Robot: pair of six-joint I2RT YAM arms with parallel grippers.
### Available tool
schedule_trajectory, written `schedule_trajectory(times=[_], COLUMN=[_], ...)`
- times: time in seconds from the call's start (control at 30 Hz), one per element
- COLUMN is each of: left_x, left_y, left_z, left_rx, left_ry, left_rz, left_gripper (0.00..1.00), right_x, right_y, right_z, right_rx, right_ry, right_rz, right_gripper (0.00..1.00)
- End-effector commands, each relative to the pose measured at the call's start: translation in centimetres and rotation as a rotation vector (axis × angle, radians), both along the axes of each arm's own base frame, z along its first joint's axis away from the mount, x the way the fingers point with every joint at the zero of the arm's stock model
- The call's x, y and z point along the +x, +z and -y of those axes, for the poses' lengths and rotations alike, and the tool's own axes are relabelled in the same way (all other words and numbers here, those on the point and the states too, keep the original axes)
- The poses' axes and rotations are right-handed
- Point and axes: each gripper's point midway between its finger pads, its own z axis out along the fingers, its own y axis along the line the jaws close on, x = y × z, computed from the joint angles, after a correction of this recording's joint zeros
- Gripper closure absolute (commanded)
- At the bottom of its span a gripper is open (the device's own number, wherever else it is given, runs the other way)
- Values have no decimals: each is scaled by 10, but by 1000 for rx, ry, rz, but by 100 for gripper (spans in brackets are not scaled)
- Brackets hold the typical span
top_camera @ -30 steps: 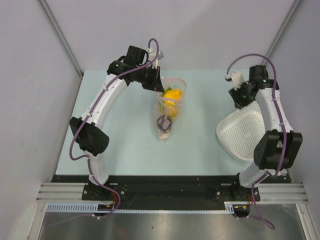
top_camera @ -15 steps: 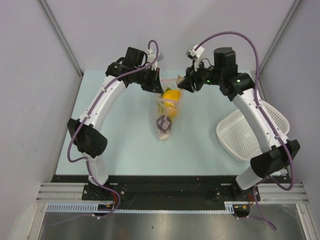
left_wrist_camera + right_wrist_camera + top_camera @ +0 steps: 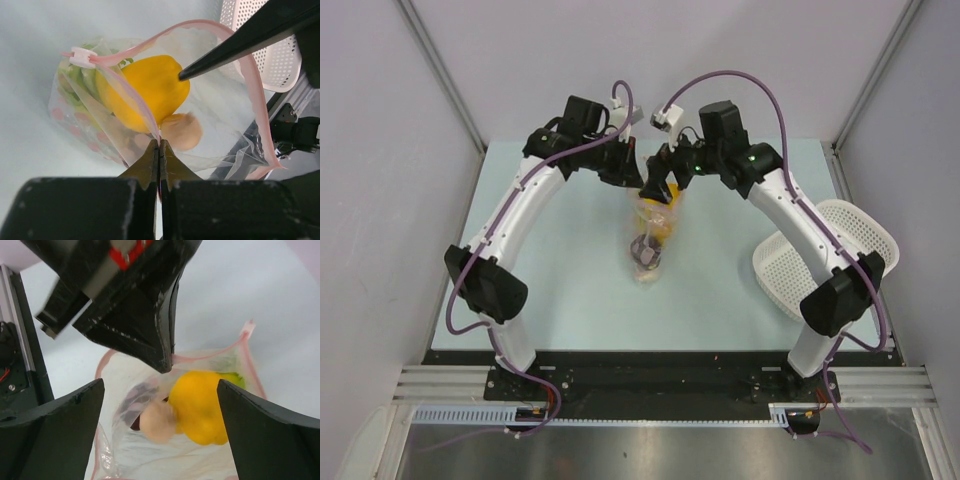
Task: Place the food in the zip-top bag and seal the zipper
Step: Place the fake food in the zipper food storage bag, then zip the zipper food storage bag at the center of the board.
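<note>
Seen from above, my two arms are bolted at the near edge of a pale blue table (image 3: 560,270) and curve away from me to meet over its middle. On my right, fairly near, a white perforated basket (image 3: 820,260) lies at the table's right edge, well apart from everything else. Farther out, near the table's centre, the zip-top bag (image 3: 647,262) lies with its closed bottom toward me and its mouth pointing away. The food is inside it. A dark round fruit (image 3: 645,250) sits closest to the bottom. Beyond that, toward the mouth, there is a large yellow fruit (image 3: 145,95) with a small pale orange round fruit (image 3: 181,131) touching it. A green leek (image 3: 80,82) lies along one side of the bag. The pink zipper (image 3: 256,90) is not sealed: its two strips stand apart in an open loop around the mouth, and a small white slider (image 3: 82,56) sits at one end. At the mouth, my left gripper (image 3: 159,146) is clamped tight on one zipper strip, its fingertips pressed together with the pink strip pinched between them. My right gripper (image 3: 160,382) hangs just above the same opening, facing the left one, with its fingers spread wide and nothing between them but a view down onto the yellow and pale fruit. One of its black fingers (image 3: 235,44) reaches across above the bag's open mouth; whether it touches the plastic I cannot tell.
</note>
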Motion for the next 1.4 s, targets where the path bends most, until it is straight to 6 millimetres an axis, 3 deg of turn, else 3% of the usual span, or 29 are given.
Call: schedule_trajectory(times=[0.0, 0.1, 0.13, 0.23, 0.43, 0.5, 0.6, 0.63, 0.73, 0.9, 0.93, 1.0, 1.07, 1.1, 1.23, 1.37], left_x=[-11, -12, -11, -13, -21, -23, -19, -19, -17, -28, -35, -45, -56, -60, -63, -49], left_y=[28, 30, 30, 31, 29, 29, 29, 29, 32, 59, 67, 63, 51, 47, 23, 18], left_z=[-3, -3, -3, -1, 8, 10, 10, 11, 15, 40, 47, 58, 62, 61, 57, 53], left_rx=[-37, -39, -39, -46, -76, -72, -63, -63, -81, -218, -235, -244, -222, -213, -178, -140], left_ry=[-36, -45, -47, -65, -130, -141, -136, -134, -127, -194, -225, -283, -324, -334, -294, -223], left_rz=[93, 103, 104, 108, 78, 71, 75, 73, 58, -27, -24, -58, -96, -108, -182, -134], left_gripper=[100, 100, 100, 100, 98, 98, 98, 98, 99, 93, 92, 87, 84, 78, 60, 47], right_x=[2, 21, 30, 36, 13, 13, 4, -1, -24, -63, -69, -67, -56, -51, -46, -55], right_y=[90, 85, 74, 45, -4, -17, -22, -21, -4, 41, 39, 34, 19, 14, 3, 3], right_z=[29, 54, 70, 86, 80, 78, 74, 71, 60, 23, 19, 9, 10, 14, 17, 14], right_rx=[129, 131, 108, 63, 53, 60, 87, 100, 174, 341, 360, 361, 361, 359, 349, 339], right_ry=[-96, -177, -221, -233, -156, -162, -115, -99, -26, 40, 21, -20, -99, -133, -179, -140], right_rz=[164, 133, 94, -7, -182, -240, -300, -318, -379, -386, -439, -441, -472, -481, -490, -468], right_gripper=[0, 6, 9, 18, 21, 28, 50, 67, 100, 100, 100, 100, 100, 100, 100, 100])
